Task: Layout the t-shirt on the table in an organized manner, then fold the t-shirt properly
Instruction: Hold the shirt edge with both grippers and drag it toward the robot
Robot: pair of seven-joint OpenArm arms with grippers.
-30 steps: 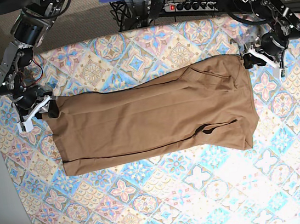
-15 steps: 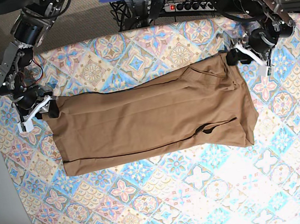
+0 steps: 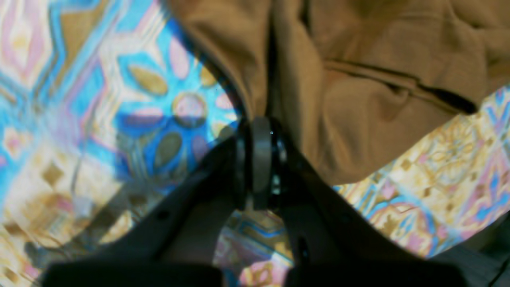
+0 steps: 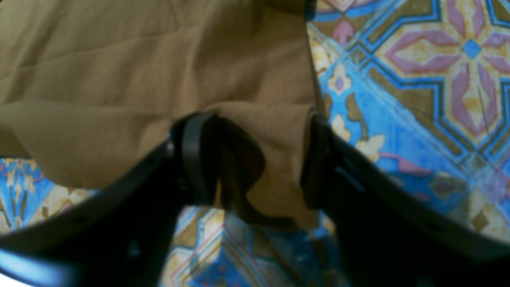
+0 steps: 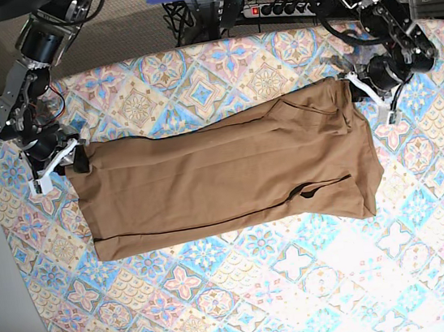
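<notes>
T-shirt (image 5: 223, 174): laid lengthwise on table (image 5: 303, 286).
L gripper (image 3: 259, 159): clamped tight on shirt edge.
R gripper (image 4: 255, 159): part-open, hem bunched between fingers; grip can't be told.

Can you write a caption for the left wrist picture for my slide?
Left gripper fingers pinched shut on the tan t-shirt edge, above the patterned table.

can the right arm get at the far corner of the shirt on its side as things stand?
Probably yes. The right gripper already straddles a bunched fold at the t-shirt edge, one finger on each side of it, with nothing else on the table nearby. The jaws are not yet pinched on the cloth.
</notes>
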